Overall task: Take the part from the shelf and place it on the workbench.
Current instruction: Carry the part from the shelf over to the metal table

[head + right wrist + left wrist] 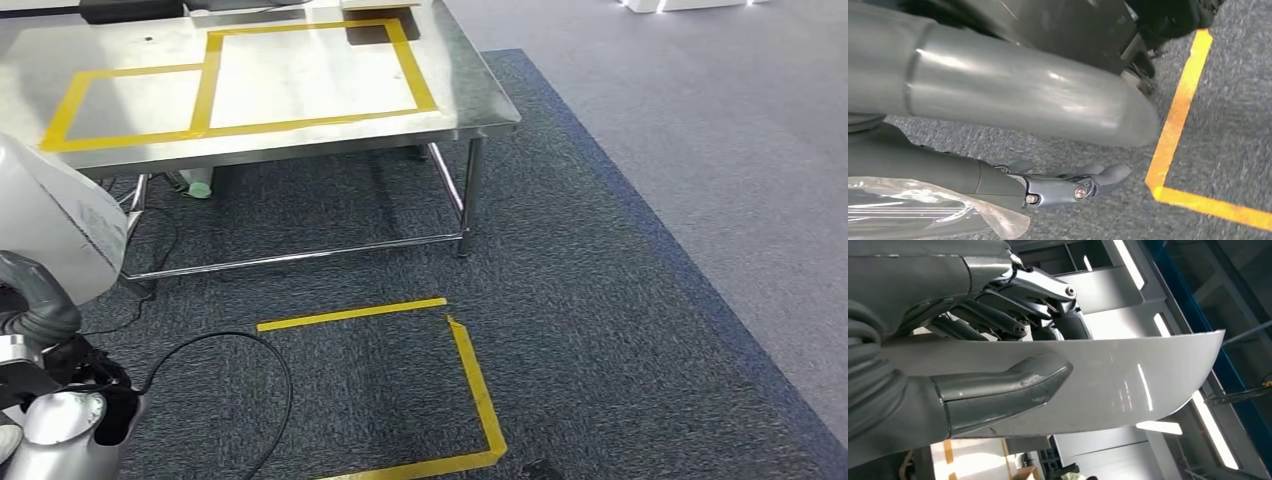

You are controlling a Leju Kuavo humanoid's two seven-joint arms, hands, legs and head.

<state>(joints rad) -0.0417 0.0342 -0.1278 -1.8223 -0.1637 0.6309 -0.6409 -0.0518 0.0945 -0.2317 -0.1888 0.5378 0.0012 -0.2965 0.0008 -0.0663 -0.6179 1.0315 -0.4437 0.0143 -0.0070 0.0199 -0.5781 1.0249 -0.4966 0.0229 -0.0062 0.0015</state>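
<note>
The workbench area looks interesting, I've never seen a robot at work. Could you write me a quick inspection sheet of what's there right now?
Surface: steel workbench marked with yellow tape rectangles; the marked area is bare.
Job's things: pale curved part, held by the left robot hand.
Clutter: a dark object at the bench's far edge.
Robot hands: left grips the part; right robot hand hangs over the carpet, holding nothing.
Cables: black cable on the carpet.
Surroundings: dark carpet, yellow floor tape.
</note>
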